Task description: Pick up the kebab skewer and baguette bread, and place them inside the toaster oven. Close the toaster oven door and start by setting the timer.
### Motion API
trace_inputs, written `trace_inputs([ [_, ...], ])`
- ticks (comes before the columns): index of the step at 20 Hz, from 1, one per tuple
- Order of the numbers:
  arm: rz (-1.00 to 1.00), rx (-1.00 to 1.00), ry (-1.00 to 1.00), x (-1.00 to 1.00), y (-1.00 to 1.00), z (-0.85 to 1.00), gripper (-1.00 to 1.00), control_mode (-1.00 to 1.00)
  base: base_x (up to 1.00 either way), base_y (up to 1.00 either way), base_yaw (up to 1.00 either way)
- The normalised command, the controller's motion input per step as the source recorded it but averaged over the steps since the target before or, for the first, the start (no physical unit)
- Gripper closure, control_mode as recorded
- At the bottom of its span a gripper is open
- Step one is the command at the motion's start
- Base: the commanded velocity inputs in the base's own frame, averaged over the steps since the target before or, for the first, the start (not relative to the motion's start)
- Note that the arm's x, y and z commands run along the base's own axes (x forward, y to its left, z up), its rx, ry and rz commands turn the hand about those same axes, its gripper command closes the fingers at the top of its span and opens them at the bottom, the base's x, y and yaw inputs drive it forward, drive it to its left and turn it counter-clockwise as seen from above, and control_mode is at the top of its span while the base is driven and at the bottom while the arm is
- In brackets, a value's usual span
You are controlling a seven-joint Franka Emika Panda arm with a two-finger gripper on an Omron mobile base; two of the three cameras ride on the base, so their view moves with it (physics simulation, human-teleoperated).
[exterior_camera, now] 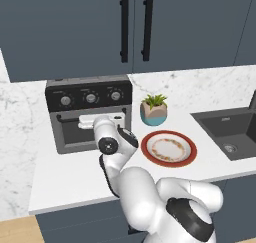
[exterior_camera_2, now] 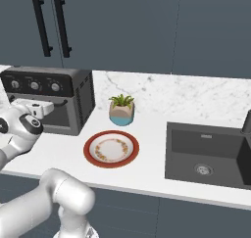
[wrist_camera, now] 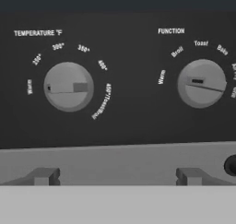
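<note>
From the left base view the toaster oven (exterior_camera: 90, 114) sits on the table (exterior_camera: 70, 179) at about ten o'clock, its door (exterior_camera: 75, 132) shut, the white hand pressed close before it, with a potted plant (exterior_camera: 154, 109) and a red-rimmed plate (exterior_camera: 168, 148) off toward three o'clock. In the right base view the oven stands at nine o'clock, the sink (exterior_camera_2: 208, 151) at four. The hand view faces the temperature knob (wrist_camera: 68, 86) and function knob (wrist_camera: 201, 83); the fingers (wrist_camera: 117, 178) are spread wide, holding nothing.
</note>
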Motion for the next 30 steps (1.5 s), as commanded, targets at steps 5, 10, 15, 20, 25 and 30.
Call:
trace_inputs([
  [5,0.00,0.00,-0.01,-0.25,0.16,0.11,-1.00,-1.00,0.00,0.00,0.00],
  [10,0.00,0.00,-0.02,-0.17,0.25,0.29,-1.00,-1.00,0.00,0.00,0.00],
  [15,0.01,0.00,0.00,-0.05,0.27,0.37,-1.00,-1.00,0.00,0.00,0.00],
  [20,0.01,0.00,0.00,-0.08,0.36,0.12,-1.00,-1.00,0.00,0.00,0.00],
  [25,0.01,0.00,0.00,-0.05,0.43,0.00,-1.00,-1.00,0.00,0.00,0.00],
  [30,0.01,0.00,0.00,0.00,0.46,0.00,-1.00,-1.00,0.00,0.00,0.00],
])
